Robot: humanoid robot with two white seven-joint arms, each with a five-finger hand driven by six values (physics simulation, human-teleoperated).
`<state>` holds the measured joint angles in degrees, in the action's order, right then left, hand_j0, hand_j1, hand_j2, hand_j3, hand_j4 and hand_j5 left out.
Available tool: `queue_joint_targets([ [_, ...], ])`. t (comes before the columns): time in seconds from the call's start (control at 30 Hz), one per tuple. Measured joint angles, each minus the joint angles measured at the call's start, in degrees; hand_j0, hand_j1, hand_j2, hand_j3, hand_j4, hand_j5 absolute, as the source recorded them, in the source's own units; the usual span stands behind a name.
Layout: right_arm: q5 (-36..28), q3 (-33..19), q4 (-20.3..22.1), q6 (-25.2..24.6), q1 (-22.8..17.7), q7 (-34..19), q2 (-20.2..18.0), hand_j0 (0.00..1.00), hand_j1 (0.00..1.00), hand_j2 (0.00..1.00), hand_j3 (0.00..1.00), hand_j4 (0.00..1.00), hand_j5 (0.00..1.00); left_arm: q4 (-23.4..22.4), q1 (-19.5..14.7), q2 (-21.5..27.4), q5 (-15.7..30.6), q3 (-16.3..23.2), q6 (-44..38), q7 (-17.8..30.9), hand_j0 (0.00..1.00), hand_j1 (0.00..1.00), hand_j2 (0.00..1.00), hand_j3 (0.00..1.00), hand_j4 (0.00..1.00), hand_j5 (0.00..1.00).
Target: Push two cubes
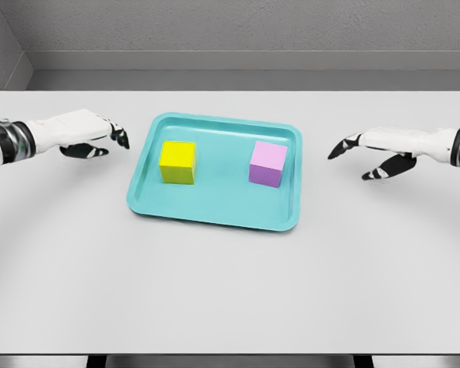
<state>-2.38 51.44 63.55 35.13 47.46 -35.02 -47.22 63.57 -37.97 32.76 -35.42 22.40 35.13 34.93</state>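
White five-finger hands flank the work area, both raised just above the bench surface with fingers loosely extended and holding nothing. On its own side, the left hand (92, 136) points its dark fingertips toward the near rim of a teal tray (215, 217), close to it but not touching; the right hand (376, 153) mirrors this pose from the opposite side, standing somewhat farther from the tray's edge. Inside the tray, a yellow cube (178, 162) rests on the left half and a pink cube (267, 164) on the right half, well apart from each other and from the tray walls nearest them. The tray lies near the middle of a pale grey bench (230, 299). Judged from this layout, no contact with either cube has been made and the pushing has not begun: each hand must first cross the tray rim to reach the cube on its side, so the whole task remains.
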Motion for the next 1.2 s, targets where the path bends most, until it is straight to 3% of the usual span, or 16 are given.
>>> queue_joint_targets([
  [0.17,2.2,2.0,1.4,0.0,1.7,0.0,1.5,0.13,0.13,0.13,0.13,0.13,0.13,-1.6,-0.9,-3.2,-0.8,1.1,0.0,0.1,0.46,0.46,0.46,0.46,0.46,0.46],
  [0.5,11.2,9.4,2.2,0.0,8.2,0.0,7.0,0.12,0.12,0.12,0.12,0.12,0.12,-3.6,-1.6,-5.5,-2.0,1.5,-0.2,-0.2,0.46,0.46,0.46,0.46,0.46,0.46],
  [0.8,13.3,12.5,1.9,0.0,9.6,0.0,9.4,0.12,0.12,0.12,0.12,0.12,0.12,-3.9,-2.1,-5.7,-1.4,1.6,0.0,0.0,0.46,0.46,0.46,0.46,0.46,0.46],
  [1.2,16.2,12.8,-5.7,0.0,12.0,0.0,13.8,0.12,0.12,0.12,0.12,0.12,0.12,-3.8,-2.7,-5.7,-0.7,1.5,0.0,0.1,0.46,0.46,0.46,0.46,0.46,0.46],
])
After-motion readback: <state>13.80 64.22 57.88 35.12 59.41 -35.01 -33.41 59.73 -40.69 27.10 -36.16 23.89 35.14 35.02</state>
